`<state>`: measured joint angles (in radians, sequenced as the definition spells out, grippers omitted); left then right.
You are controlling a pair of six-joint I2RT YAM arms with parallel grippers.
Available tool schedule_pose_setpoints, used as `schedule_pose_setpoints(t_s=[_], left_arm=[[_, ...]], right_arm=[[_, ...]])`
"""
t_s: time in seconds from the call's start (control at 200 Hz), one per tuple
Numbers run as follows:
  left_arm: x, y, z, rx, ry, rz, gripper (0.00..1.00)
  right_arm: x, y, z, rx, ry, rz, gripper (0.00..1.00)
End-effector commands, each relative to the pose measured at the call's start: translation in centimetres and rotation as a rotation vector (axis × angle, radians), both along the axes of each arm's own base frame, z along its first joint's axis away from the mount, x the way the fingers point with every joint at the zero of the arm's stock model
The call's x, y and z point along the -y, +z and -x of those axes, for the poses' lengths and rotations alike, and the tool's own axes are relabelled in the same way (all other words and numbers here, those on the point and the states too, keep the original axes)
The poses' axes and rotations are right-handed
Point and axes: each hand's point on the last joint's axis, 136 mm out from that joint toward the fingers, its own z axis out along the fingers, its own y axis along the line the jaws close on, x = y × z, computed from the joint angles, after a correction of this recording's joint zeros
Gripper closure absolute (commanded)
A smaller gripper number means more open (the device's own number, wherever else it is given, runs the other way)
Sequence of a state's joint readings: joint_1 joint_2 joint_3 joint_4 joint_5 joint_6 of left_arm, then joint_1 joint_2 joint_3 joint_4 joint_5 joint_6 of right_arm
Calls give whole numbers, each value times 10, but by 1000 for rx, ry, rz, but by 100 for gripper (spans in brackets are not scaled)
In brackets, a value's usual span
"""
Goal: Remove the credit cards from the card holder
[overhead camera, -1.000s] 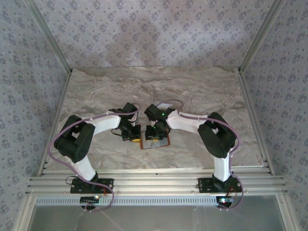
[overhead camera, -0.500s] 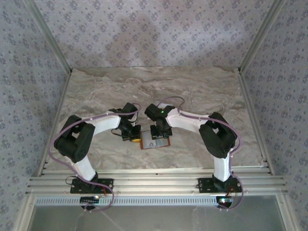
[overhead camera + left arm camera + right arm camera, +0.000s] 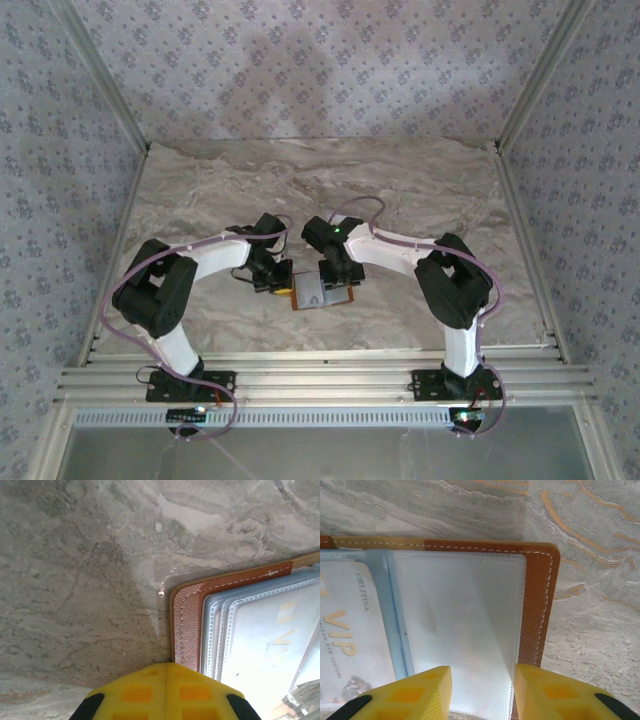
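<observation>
Open wallet [image 3: 322, 293] lay on marble table [image 3: 420, 190], about centre, toward near edge, betw. the two arms. L gripper [image 3: 272, 283] had pads together, tip at wallet's left brown rim; can't tell if pressing. R gripper [image 3: 336, 282] had jaws apart over wallet's right half, fingers [image 3: 410, 692] either side of a pale clear pocket [image 3: 460, 610]. Silvery VIP card [image 3: 350, 640] sat tucked in, just left of that pocket.

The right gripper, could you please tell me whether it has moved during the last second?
Yes: the right gripper has shifted slightly rightward in the top view, across the card holder, which has stayed put.
</observation>
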<state>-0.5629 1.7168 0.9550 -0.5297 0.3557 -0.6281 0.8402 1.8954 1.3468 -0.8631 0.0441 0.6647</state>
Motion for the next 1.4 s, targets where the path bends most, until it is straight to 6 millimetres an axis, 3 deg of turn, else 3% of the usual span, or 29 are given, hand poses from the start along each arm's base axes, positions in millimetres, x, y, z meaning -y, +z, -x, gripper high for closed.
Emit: schedule_pose_setpoints(t_s=[0.0, 0.345, 0.54, 0.66, 0.68, 0.73, 1.014, 1.394], left_arm=[[-2, 8, 1, 3, -19, -16, 94], [14, 35, -2, 46, -47, 17, 94], [32, 45, -4, 64, -63, 40, 94], [41, 41, -1, 53, -77, 35, 94], [42, 40, -1, 53, -76, 34, 95], [44, 37, 1, 48, -78, 34, 95], [34, 12, 10, 4, -64, -14, 96], [21, -2, 16, -10, -74, -76, 96]], right_arm=[[14, 8, 0, 20, -20, 28, 61], [22, 5, 3, 26, -38, 17, 64], [12, 15, 1, 30, -50, -118, 69], [-4, 28, -7, 34, -39, -257, 71], [0, 19, -1, 10, -45, -255, 71], [-6, 22, -2, 2, -42, -305, 72], [-52, 29, -3, -70, 1, -600, 74], [-66, 12, -3, -133, -5, -667, 75]])
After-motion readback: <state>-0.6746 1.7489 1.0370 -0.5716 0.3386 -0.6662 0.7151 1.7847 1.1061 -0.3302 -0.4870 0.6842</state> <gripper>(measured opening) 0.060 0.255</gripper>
